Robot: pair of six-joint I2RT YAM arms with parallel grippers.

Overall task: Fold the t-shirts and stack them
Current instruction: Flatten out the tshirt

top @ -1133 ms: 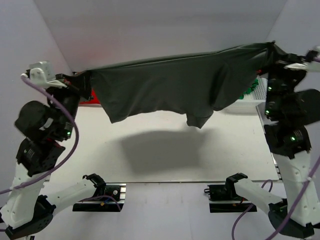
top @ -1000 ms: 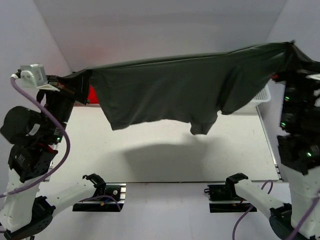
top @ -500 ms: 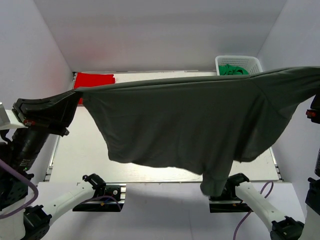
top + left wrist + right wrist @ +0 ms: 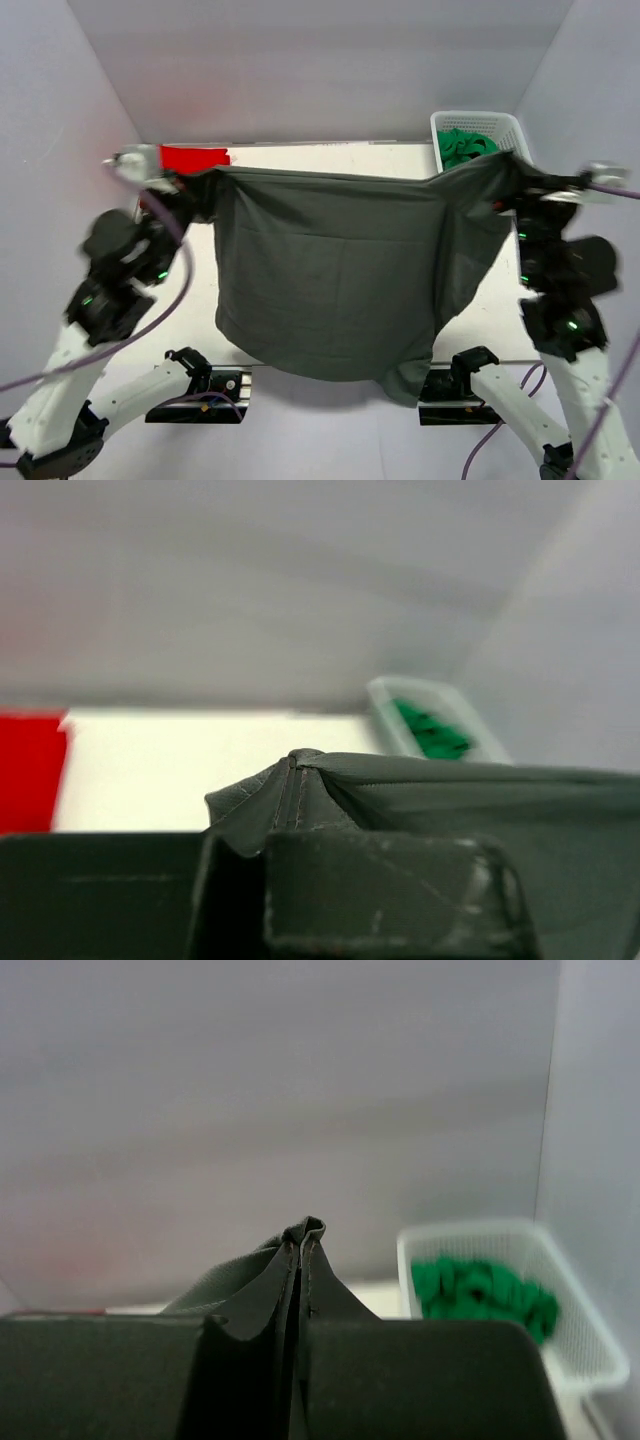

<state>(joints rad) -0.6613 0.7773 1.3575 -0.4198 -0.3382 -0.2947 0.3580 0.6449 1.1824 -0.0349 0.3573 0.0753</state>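
The dark charcoal grey t-shirt [image 4: 330, 270] hangs in the air as a wide sheet between my two arms, and its lower hem drops past the table's near edge. My left gripper [image 4: 192, 184] is shut on its upper left corner [image 4: 296, 792], which is pinched up between the fingers [image 4: 390, 890]. My right gripper [image 4: 512, 180] is shut on the upper right corner [image 4: 302, 1260], a seamed fold poking up between its fingers [image 4: 420, 1380]. The bright red t-shirt [image 4: 195, 158] lies folded flat at the table's back left, also seen in the left wrist view [image 4: 30, 770].
A white mesh basket [image 4: 478, 122] holding green cloth stands at the back right corner [image 4: 500, 1290]. White walls close in the back and both sides. The hanging shirt hides most of the white table [image 4: 330, 155].
The shirt was swung up high and stretched wide toward the camera. Now both grippers have come down and closer together, and the shirt hangs lower over the table's front.
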